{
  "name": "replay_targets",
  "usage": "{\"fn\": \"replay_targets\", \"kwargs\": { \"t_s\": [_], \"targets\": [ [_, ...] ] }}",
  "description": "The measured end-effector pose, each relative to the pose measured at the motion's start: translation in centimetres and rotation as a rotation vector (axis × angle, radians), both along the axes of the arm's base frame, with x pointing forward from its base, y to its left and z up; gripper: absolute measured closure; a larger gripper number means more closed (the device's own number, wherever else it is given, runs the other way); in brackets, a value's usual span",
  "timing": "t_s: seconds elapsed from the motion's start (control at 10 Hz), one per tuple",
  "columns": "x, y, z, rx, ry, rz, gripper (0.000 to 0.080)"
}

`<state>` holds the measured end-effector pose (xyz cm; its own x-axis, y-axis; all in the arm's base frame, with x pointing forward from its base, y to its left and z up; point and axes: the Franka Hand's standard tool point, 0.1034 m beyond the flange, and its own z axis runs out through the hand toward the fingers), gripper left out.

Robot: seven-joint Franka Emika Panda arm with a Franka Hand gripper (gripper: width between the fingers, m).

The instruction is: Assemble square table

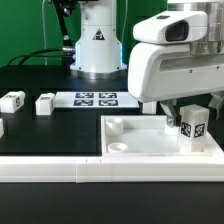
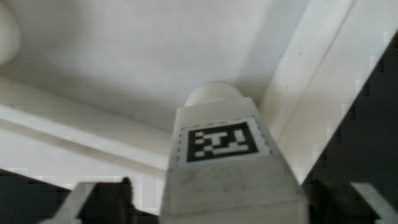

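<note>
A: Arm position?
B: Over the exterior view's right end of the square table point(image 1: 150, 142), the white rimmed slab lying flat on the black desk point(image 1: 50, 135). The pincer point(image 1: 192, 122) points down, with 1 finger on each side of a tagged leg point(image 1: 193, 128).
A: Is it gripping?
B: Cannot tell. The wrist view shows the leg upright between the fingers point(image 2: 89, 203) with its tag facing the camera. Contact between pads and leg is unclear.
A: Is the leg seated?
B: It stands over the slab, inside the rim. Its lower end is hidden. 1 round socket point(image 1: 116, 126) shows at the slab's far corner toward the exterior view's left.
A: Other parts?
B: 3 loose legs lie on the desk at the exterior view's left, well apart from the slab: the first loose leg point(image 1: 12, 100), the second loose leg point(image 1: 45, 102) and the third loose leg. The marker board point(image 1: 95, 99) lies flat in front of the arm's base point(image 1: 97, 45). A long white border rail point(image 1: 60, 172) runs along the slab's near edge.
</note>
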<state>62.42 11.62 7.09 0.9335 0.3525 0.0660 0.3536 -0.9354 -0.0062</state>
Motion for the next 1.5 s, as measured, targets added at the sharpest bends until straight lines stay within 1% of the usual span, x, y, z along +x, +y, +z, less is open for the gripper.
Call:
{"fn": "replay_targets", "kwargs": {
  "t_s": [0.1,0.2,0.6,0.8,1.2,1.3,1.5],
  "targets": [
    [0.0,-0.01,0.0,0.0,0.0,0.0,0.0423],
    [0.0,-0.03,-0.01,0.0,0.0,-0.001,0.0509],
    [0.0,-0.01,-0.01,0.005,0.002,-0.058,0.0509],
    [0.0,0.06,-0.02,0.018,0.006,-0.227,0.0509],
    [-0.03,0.07,-0.11,0.05,0.008,-0.738,0.0508],
    [0.02,-0.26,-0.12,0.048,0.007,-0.775,0.0508],
    [0.01,-0.77,-0.1,0.043,0.006,-0.928,0.0502]
  ]
}}
